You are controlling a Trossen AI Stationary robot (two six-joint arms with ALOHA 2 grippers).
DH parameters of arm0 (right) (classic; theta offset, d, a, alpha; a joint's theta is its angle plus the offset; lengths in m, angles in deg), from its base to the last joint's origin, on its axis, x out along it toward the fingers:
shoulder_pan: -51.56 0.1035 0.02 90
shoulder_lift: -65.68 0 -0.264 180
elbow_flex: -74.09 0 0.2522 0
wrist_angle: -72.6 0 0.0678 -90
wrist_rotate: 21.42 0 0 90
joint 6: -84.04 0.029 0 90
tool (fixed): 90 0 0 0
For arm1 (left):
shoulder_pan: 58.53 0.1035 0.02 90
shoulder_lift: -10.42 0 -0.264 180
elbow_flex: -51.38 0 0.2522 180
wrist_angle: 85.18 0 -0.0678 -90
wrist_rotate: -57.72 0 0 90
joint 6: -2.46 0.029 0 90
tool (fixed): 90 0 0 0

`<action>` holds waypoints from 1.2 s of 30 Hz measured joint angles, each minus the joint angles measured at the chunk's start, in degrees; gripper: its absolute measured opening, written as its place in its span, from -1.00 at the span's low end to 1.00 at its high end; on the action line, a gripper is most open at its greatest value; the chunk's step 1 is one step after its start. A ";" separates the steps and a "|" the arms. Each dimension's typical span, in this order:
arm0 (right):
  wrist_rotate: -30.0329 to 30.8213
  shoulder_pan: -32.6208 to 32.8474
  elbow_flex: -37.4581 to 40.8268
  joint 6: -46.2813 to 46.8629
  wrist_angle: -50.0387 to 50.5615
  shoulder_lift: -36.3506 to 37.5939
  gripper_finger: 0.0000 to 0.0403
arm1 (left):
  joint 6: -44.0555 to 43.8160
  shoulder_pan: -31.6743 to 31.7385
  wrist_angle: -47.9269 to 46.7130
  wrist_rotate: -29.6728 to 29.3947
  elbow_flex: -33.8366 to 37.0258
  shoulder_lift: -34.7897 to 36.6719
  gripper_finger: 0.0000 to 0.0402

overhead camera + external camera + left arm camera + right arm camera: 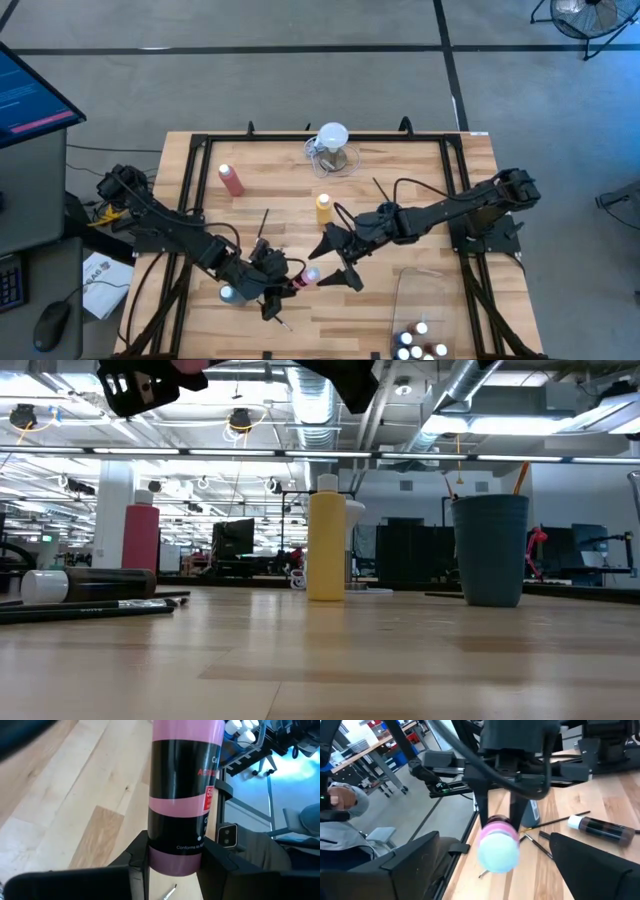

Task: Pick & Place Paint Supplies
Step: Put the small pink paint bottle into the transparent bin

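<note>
The left gripper [172, 862] is clamped on a pink and black bottle [182, 795] near the front of the surface [400, 210]. The right gripper [335, 262] is spread wide apart around the bottle's white cap [499, 851].

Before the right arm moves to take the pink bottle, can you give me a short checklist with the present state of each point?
1. Left gripper holds pink bottle firmly: ok, fingers clamp its base.
2. Right gripper open: ok, jaws spread wide.
3. Bottle cap faces right gripper: ok.
4. Cap lies between the right fingers: cannot tell.
5. Clear bin free to receive it: ok, white-capped bottles only at one end.
6. Paintbrushes below are out of the way: cannot tell.
</note>
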 joint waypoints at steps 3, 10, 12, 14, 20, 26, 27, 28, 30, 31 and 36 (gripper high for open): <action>0.54 -0.01 0.00 0.00 0.00 0.00 0.85 | 0.54 1.27 0.02 0.30 0.00 0.00 -0.57; 1.31 -0.09 0.00 0.00 0.04 0.00 0.82 | 3.50 4.87 1.63 3.47 -0.04 0.00 -0.57; 1.29 -0.06 0.00 0.00 0.28 0.00 0.81 | 4.23 5.21 1.68 3.87 -0.04 0.00 -0.57; 1.29 -0.06 0.00 0.00 1.20 0.00 0.80 | 4.51 5.16 1.80 4.10 -0.04 0.00 -0.57; 1.41 -0.48 0.00 0.00 1.73 0.00 0.70 | 4.50 4.93 2.34 4.33 -0.04 0.00 -0.57; 1.88 -0.44 0.00 0.00 1.70 0.00 0.51 | 4.58 5.21 2.71 4.28 -0.04 0.00 -0.57; 1.88 -0.44 0.00 0.00 1.69 0.00 0.49 | 4.61 5.35 2.74 4.28 -0.04 0.00 -0.57; 1.88 -0.44 0.00 0.00 1.70 0.00 0.47 | 4.66 5.50 2.81 4.28 -0.04 0.00 -0.57; 1.86 -0.43 0.00 0.00 1.70 0.00 0.45 | 4.96 5.87 3.11 4.26 -0.04 0.00 -0.57; 1.83 -0.44 0.00 0.00 1.70 0.00 0.44 | 4.98 6.01 3.10 4.28 -0.04 0.00 -0.57; 1.70 -0.44 0.00 0.00 1.74 0.00 0.44 | 5.50 6.46 3.48 4.26 -0.04 0.00 -0.57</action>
